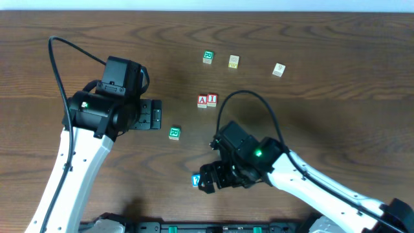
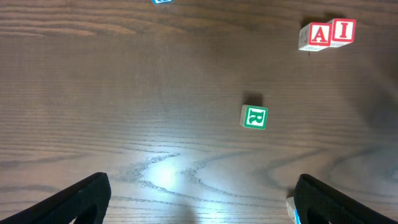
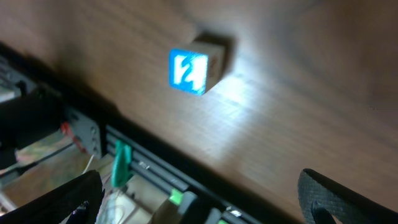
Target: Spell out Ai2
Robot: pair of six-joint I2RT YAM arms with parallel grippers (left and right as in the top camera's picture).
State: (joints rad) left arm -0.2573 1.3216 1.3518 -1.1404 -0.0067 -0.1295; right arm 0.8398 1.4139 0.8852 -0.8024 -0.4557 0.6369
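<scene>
Right now my right claw (image 3: 199, 179) hangs wide open with nothing in it, just short of the blue 2 block (image 3: 189, 70). The block sits alone, well apart from the A block (image 1: 202, 100) and I block (image 1: 212, 99), which touch side by side. It's probably light, rigid wood with smooth faces, so I'd pinch two opposite flat sides squarely. My left claw (image 2: 199, 186) is open and empty too.

A robotics lab bench: a bare wood-grain table (image 1: 336, 129) carries the left arm (image 1: 74, 162) and right arm (image 1: 317, 184) with loose black cables, a metal mounting rail (image 3: 155, 168) edges it, and lettered blocks (image 1: 207, 100) lie scattered
</scene>
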